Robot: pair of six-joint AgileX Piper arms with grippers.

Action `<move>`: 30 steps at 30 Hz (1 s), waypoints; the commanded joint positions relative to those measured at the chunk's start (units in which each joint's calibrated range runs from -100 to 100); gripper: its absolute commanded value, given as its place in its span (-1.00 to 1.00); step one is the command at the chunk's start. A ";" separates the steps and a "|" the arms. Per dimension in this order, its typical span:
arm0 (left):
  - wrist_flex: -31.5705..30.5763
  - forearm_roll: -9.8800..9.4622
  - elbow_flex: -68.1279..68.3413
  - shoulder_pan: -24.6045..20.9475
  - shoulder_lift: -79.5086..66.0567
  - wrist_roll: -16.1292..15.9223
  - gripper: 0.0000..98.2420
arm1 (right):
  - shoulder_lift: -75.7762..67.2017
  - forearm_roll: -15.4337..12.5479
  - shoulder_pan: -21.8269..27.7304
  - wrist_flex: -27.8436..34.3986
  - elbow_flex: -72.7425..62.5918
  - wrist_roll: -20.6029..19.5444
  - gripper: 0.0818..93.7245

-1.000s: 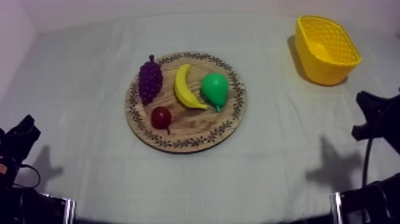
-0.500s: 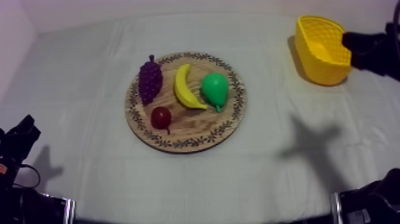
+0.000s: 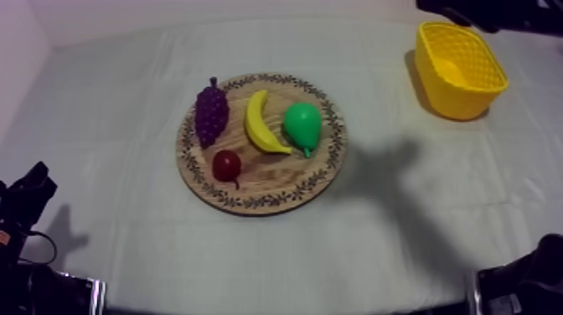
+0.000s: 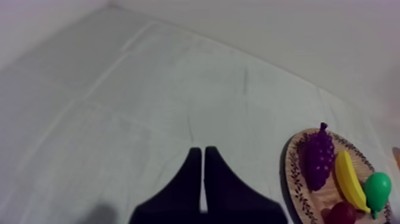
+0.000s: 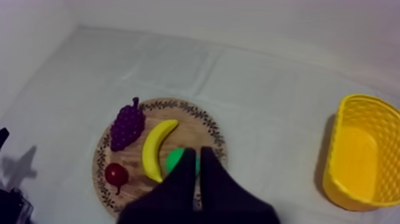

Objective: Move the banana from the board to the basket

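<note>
Banana [image 3: 264, 123] lies unpicked on the centre-frame wooden board [image 3: 270, 173]; the right gripper [image 5: 198, 156], closed and empty, needs opening and lowering.

A curved yellow toy banana [image 3: 262, 124] lies flat near the middle of a round wooden board with a patterned rim [image 3: 270, 178], its stem end toward the near rim. The board rests mid-table on the grey-white cloth [image 3: 109, 117]. A yellow latticed basket [image 3: 442, 94] stands upright at the far right, well apart from the board.

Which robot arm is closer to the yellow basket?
Right. The right arm reaches in close by the basket; the left gripper rests far off at the other side, beyond the wooden board.
</note>
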 commanded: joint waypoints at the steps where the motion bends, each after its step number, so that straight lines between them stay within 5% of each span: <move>1: -0.01 -0.03 -0.01 -0.01 -0.05 -0.02 -1.00 | 5.21 1.02 -1.94 4.27 -6.44 -1.39 -0.99; 16: -0.01 -0.03 -0.01 -0.01 -0.05 -0.02 -1.00 | 26.36 4.35 -9.72 24.94 -34.07 -6.91 -0.98; 30: -0.01 -0.03 -0.01 -0.01 -0.05 -0.02 -1.00 | 36.98 2.63 -12.93 40.20 -46.32 -8.42 -0.99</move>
